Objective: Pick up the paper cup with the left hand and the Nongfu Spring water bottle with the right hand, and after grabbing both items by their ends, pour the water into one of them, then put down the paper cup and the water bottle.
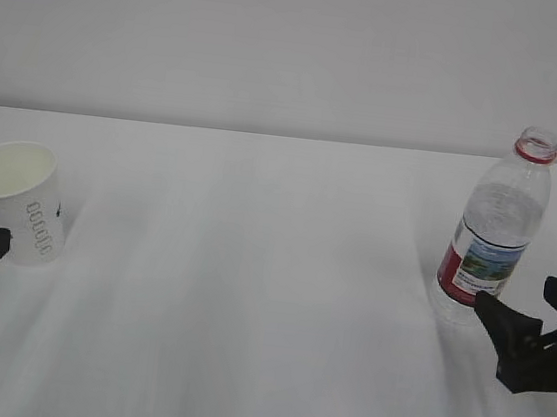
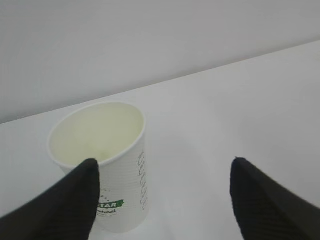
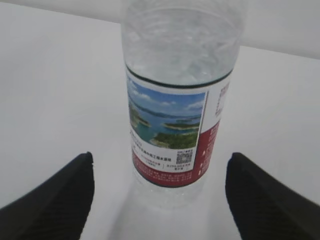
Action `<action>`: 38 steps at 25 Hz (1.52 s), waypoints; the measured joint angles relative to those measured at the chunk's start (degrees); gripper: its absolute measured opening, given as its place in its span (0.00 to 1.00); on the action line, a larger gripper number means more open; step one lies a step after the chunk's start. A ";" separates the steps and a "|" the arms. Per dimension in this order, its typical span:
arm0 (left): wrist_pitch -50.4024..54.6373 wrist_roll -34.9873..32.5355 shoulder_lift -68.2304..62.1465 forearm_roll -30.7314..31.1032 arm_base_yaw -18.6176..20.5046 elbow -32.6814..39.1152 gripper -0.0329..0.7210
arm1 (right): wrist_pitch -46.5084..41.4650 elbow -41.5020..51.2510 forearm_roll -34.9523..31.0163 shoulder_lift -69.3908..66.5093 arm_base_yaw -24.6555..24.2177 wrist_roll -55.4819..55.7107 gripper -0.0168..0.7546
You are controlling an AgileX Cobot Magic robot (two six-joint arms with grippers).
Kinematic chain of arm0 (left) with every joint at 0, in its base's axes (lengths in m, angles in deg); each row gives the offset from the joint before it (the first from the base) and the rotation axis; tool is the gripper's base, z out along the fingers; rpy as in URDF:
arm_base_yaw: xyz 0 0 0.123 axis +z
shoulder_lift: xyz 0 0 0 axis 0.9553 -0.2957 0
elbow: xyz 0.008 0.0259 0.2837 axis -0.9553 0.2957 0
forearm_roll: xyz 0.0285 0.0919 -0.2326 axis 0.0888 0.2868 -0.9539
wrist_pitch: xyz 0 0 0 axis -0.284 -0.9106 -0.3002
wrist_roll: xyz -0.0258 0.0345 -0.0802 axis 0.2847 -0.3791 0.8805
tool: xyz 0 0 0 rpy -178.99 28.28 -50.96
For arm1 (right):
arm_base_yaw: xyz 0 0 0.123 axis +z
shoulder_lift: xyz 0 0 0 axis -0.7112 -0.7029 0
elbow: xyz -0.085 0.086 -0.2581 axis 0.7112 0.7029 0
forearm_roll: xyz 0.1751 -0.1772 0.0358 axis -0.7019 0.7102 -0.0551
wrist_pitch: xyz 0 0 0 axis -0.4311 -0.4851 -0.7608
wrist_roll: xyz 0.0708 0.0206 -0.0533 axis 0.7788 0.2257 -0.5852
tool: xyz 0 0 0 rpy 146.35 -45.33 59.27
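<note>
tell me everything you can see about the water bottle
The Nongfu Spring water bottle is clear ribbed plastic with a red neck ring, no cap on, and a red label showing a lake landscape with a small QR code. It stands upright on the right of the white table. The right hand sits just in front of it, jaws wide apart at either side of its lower body, touching nothing. How much water it holds is hard to tell.

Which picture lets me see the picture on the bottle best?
The right wrist view. There the bottle fills the frame, so the lake and hills on its label are clear. The exterior view shows the whole bottle with its open top, but the label is tiny. The left wrist view misses it.
</note>
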 joint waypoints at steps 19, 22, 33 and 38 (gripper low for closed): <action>-0.40 0.10 0.00 0.26 0.00 0.00 0.83 | 0.12 -5.58 -0.95 -2.75 0.00 3.30 0.83; -0.67 0.10 0.00 0.26 0.00 0.00 0.83 | 0.12 -6.86 -0.59 -5.11 0.00 3.65 0.83; -0.82 0.10 0.00 0.26 0.00 0.00 0.82 | 0.12 -10.91 -0.02 -8.85 0.00 3.65 0.83; -0.82 0.10 0.00 0.26 0.00 0.00 0.82 | 0.12 -12.81 1.17 -11.49 0.00 3.65 0.83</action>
